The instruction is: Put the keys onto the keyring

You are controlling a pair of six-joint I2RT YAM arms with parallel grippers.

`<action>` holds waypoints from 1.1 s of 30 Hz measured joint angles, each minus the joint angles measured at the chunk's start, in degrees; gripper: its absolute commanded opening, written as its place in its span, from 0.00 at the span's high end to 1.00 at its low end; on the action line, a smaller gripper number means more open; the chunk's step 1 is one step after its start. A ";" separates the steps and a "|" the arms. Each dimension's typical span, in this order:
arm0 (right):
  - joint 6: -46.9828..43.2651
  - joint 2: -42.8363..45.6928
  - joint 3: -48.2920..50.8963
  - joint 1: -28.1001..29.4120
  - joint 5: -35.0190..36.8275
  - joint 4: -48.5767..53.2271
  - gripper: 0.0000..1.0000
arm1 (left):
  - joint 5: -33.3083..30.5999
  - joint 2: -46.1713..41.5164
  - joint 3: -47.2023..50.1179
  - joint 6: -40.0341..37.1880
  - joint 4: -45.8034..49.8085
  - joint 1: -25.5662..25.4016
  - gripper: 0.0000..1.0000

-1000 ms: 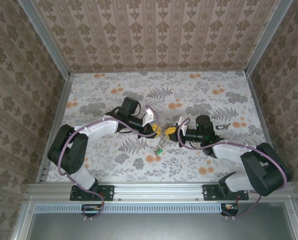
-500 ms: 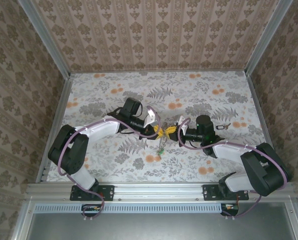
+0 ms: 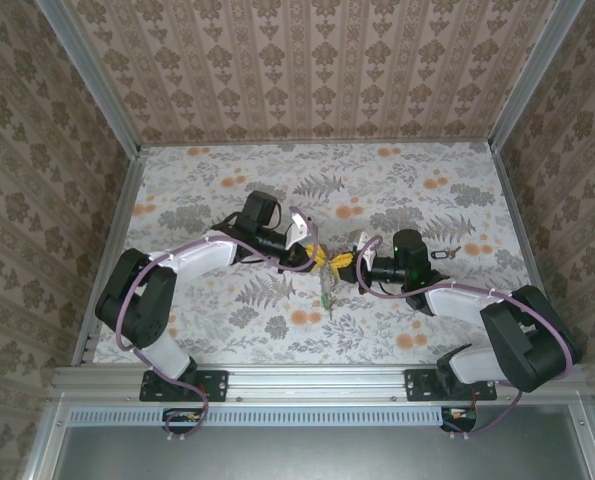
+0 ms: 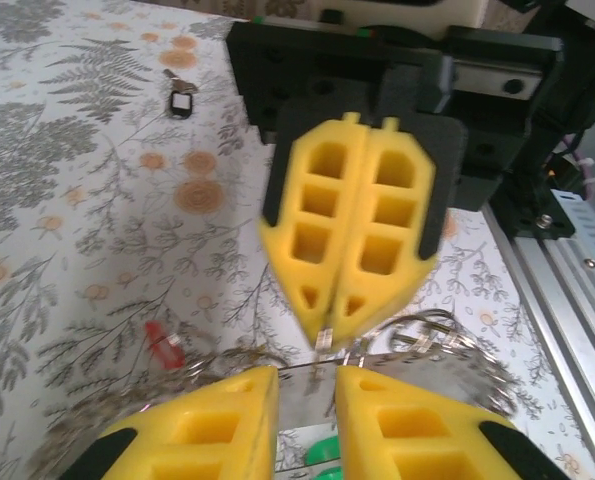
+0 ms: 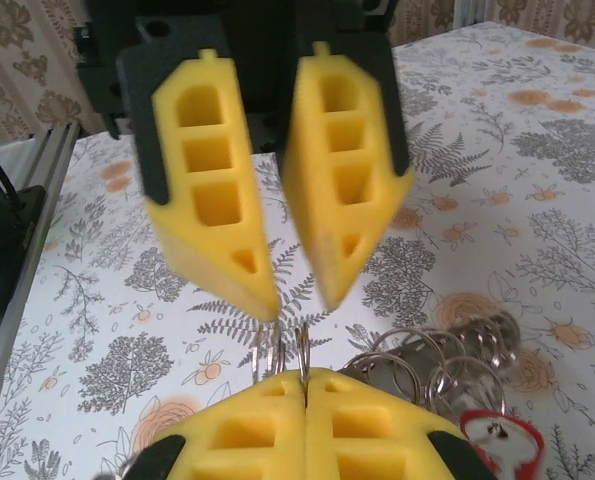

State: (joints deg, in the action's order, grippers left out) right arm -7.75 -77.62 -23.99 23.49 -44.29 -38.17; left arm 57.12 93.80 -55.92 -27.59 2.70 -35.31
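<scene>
We are holding the keyring above the middle of the worktop, a little toward its near edge. Our right gripper is pinching the thin wire, its fingers pressed together on it. Our left gripper is facing it tip to tip with its fingers apart, seemingly straddling the wire without gripping. The red key and the green key are dangling just below, among a cluster of small rings. We are judging the hoop to be light, springy and slippery against the foam pads, and the keys free to swing. We are best taking the wire just beside the right fingertips, where it should flex least.
</scene>
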 measured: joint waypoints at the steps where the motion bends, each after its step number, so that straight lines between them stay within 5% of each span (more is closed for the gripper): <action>1: -0.02 0.00 0.00 0.00 -0.17 0.00 1.00 | -0.13 0.00 0.11 0.20 -0.04 0.20 0.78; 21: -1.31 -0.44 -0.04 -0.42 -0.48 -0.02 1.00 | 8.28 -0.98 -2.73 -5.49 17.22 -1.90 0.84; 25: -1.75 -0.44 -0.07 -0.42 -0.57 0.02 1.00 | 4.26 -5.20 0.87 -2.43 10.73 -1.18 0.74; 33: -2.60 -0.44 -0.04 -0.48 -1.70 0.15 1.00 | -0.42 -4.44 1.92 -0.50 2.54 0.46 0.71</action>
State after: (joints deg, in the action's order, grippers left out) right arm -10.35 -78.06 -24.03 23.00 -46.00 -38.02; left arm 56.71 89.36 -54.00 -28.10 5.23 -34.85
